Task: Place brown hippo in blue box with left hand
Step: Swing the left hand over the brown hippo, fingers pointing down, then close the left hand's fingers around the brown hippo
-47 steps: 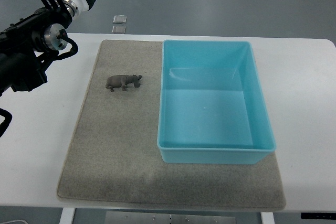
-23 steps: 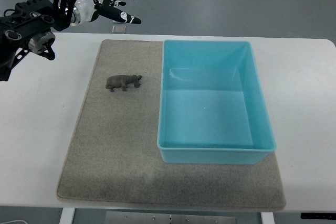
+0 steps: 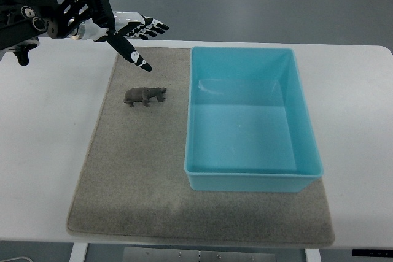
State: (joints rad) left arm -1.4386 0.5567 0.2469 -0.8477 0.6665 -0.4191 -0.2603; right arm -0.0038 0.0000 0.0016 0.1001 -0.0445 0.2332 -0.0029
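A small brown hippo (image 3: 144,96) stands on the grey mat (image 3: 132,170), its head turned toward the blue box (image 3: 307,139). The box is open-topped with nothing inside and lies on the mat's right part. My left hand (image 3: 138,38) reaches in from the upper left and hovers above the mat's far edge, behind and slightly left of the hippo. Its fingers (image 3: 155,27) are spread and the thumb (image 3: 132,53) points down toward the hippo without touching it. The hand holds nothing. No right arm shows.
The mat lies on a white table (image 3: 49,151). Beyond the table's far edge is grey floor. The black left forearm (image 3: 43,16) crosses the table's upper left corner.
The left arm has swung right and downward over the second. The hand has come from beyond the table's far edge to above the mat's far edge, nearer the hippo. Hippo and box have not moved.
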